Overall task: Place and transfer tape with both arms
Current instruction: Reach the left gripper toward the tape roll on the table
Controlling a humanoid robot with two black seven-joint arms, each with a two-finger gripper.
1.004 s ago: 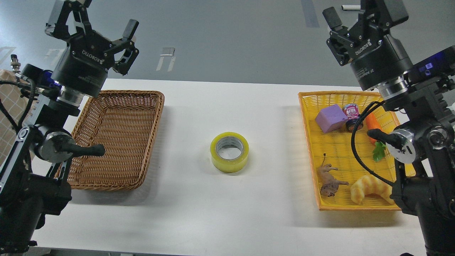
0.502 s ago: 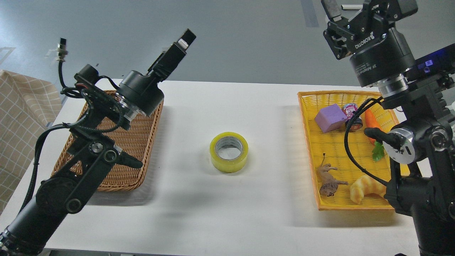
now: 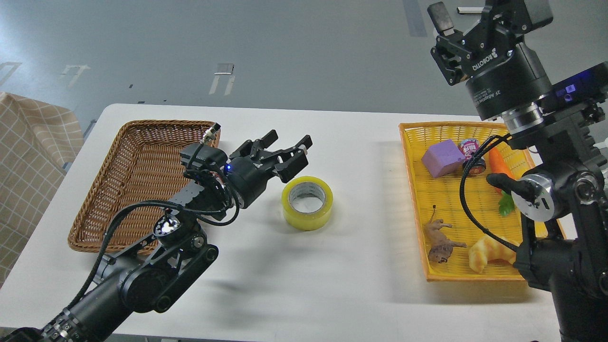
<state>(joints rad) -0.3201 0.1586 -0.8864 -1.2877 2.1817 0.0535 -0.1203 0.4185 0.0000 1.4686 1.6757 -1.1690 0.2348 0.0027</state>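
Observation:
The tape (image 3: 307, 203), a thick yellow translucent roll with a grey-white core, lies flat on the white table (image 3: 304, 285) at its middle. My left gripper (image 3: 288, 139) is open and empty, low over the table just left of and behind the tape, fingers pointing right. My right gripper (image 3: 463, 21) is raised high at the top right above the yellow basket; one finger shows and the other is partly cut off, and nothing shows between them.
An empty brown wicker basket (image 3: 137, 175) lies at the left under my left arm. A yellow basket (image 3: 446, 204) at the right holds a purple block (image 3: 442, 158), a small can, a carrot, a toy animal (image 3: 439, 240) and a croissant toy (image 3: 491, 250).
My left arm has swung down from high at the left and reached right; its gripper now sits low beside the tape. The right arm has shifted only slightly. The tape has not moved.

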